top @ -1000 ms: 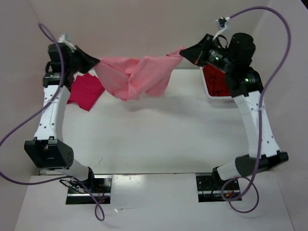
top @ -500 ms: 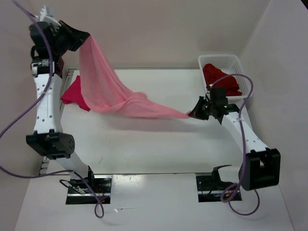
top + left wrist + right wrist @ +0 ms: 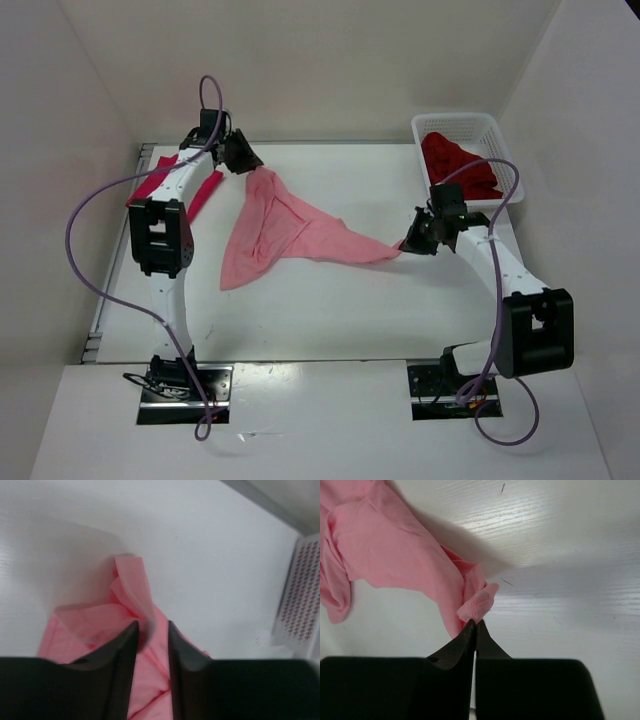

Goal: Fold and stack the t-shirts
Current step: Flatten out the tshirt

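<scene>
Three t-shirts show. The light pink t-shirt [image 3: 275, 225] sprawls across the middle of the worktop [image 3: 330, 300]. The crimson t-shirt [image 3: 143, 190] lies at the far left corner. The maroon t-shirt [image 3: 462, 165] fills the single basket [image 3: 455, 119] at the far right corner. The right gripper [image 3: 403, 246] is clenched on the pink shirt's edge, and the left gripper [image 3: 254, 167] stands slightly parted at its far end.

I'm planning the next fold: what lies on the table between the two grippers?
The light pink t-shirt lies there, reaching from the left gripper across to the right gripper, which pinches its corner. The top view shows it.

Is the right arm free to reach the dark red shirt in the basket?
Probably not yet: the white mesh basket is close, but the right gripper is shut on the light pink cloth shirt.
</scene>
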Robot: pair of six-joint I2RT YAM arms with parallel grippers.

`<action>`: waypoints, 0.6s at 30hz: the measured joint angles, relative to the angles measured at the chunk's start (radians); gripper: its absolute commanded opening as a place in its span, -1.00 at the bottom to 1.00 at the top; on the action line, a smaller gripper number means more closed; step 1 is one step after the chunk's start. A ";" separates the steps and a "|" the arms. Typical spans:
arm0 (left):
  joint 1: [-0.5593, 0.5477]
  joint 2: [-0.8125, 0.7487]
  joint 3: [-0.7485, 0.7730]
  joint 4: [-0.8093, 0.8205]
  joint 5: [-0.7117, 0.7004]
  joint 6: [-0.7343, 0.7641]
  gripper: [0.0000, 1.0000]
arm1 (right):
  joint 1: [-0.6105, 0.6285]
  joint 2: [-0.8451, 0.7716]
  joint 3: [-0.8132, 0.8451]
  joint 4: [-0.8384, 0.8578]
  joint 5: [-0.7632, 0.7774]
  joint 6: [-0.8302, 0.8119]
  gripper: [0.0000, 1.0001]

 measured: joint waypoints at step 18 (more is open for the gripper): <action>0.081 -1.003 -1.068 0.041 -0.053 -0.095 -0.63 | 0.000 0.085 0.031 -0.010 -0.031 0.005 -1.00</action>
